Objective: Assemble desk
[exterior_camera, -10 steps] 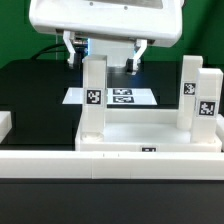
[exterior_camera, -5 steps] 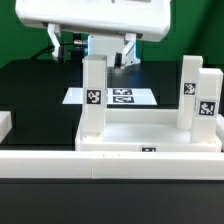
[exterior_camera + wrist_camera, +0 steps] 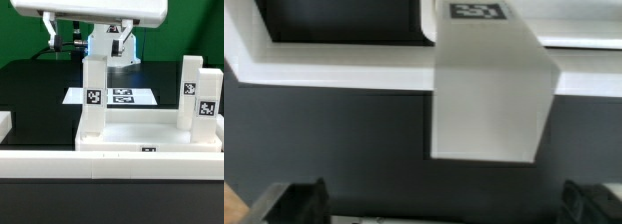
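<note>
The white desk top (image 3: pixel 150 138) lies upside down on the black table with its rim up. One square leg (image 3: pixel 93 95) stands upright in its socket at the exterior view's left. Two more legs (image 3: pixel 199 98) stand at the right, all tagged. My gripper (image 3: pixel 108 47) hangs open and empty just above the left leg's top, not touching it. In the wrist view the leg (image 3: pixel 491 90) rises from the desk top's rim (image 3: pixel 331 62), and my gripper (image 3: pixel 441 205) shows only dark fingers (image 3: pixel 295 203) spread wide at either side.
The long plain white rail (image 3: pixel 110 163) runs across the front, against the desk top. The marker board (image 3: pixel 122 97) lies flat behind the left leg. A small white block (image 3: pixel 5 123) sits at the exterior view's left edge.
My gripper has risen and drifted toward the exterior view's left, away from the left leg's top. The leg stays standing in its socket.
</note>
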Robot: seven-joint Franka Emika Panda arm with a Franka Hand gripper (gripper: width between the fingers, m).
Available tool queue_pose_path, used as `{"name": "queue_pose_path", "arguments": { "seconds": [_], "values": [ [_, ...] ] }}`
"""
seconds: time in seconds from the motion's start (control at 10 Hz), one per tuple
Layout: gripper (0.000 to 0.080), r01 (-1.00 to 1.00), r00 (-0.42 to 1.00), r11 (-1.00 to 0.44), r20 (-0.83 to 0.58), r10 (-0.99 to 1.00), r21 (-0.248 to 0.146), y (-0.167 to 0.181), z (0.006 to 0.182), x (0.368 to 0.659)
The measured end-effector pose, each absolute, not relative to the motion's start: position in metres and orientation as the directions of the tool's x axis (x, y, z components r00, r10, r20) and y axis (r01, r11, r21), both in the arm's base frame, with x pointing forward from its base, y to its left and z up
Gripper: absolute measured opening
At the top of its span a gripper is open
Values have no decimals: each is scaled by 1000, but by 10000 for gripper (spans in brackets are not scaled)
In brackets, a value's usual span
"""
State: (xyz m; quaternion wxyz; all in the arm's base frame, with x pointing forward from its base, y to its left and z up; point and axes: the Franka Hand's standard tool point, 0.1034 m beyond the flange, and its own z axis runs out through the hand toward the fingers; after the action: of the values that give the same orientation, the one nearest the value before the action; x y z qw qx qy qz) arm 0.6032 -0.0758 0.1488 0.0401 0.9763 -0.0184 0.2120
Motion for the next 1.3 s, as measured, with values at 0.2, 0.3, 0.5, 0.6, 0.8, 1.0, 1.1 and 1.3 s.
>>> {"name": "queue_pose_path", "arguments": {
  "seconds": [0.2,0.3,0.5,0.6,0.8,1.0,1.1,1.3],
  "values": [
    [648,-50,922,-997,388,-22,60,-74,143,599],
    [648,-57,945,-998,323,-47,23,-67,138,596],
    [648,-34,985,-999,167,-36,-13,-59,134,599],
    [648,-28,993,-999,113,-30,-17,-60,131,599],
    [648,-17,1000,-1000,-5,-17,-20,-67,122,598],
    [648,-24,1000,-1000,19,-24,-5,-75,121,603],
    [648,-24,1000,-1000,18,-24,-5,-74,120,603],
    [528,-23,1000,-1000,17,-23,-6,-72,119,604]
  ]
}}
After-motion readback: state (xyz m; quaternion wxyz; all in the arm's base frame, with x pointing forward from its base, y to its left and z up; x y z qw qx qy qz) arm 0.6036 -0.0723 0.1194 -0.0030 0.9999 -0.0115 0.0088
